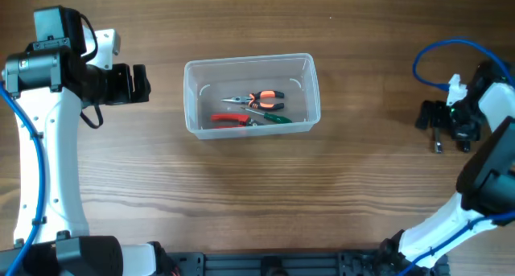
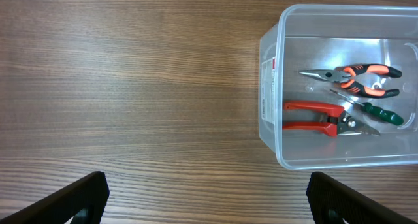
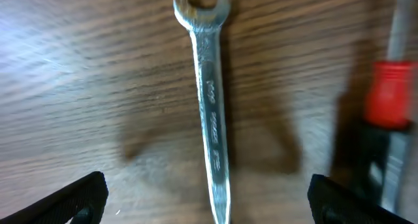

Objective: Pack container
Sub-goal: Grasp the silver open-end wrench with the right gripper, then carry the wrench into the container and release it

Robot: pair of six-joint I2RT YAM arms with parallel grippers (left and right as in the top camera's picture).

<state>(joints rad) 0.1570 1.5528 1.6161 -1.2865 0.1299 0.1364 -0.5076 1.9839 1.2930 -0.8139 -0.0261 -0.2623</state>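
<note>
right pincer (image 3: 209,204) released, straddling the wrench (image 3: 210,119) on the worktop (image 3: 78,87).
i judge the wrench stiff, slick, flat steel: grip mid-shank. left pincer (image 2: 209,194) released too. container (image 1: 241,61), mid-worktop, looks light and may skid.

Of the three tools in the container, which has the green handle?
The slim screwdriver, lying between the other two in the container. Its single handle is green; the pliers have orange-and-black grips and the cutters red ones.
</note>
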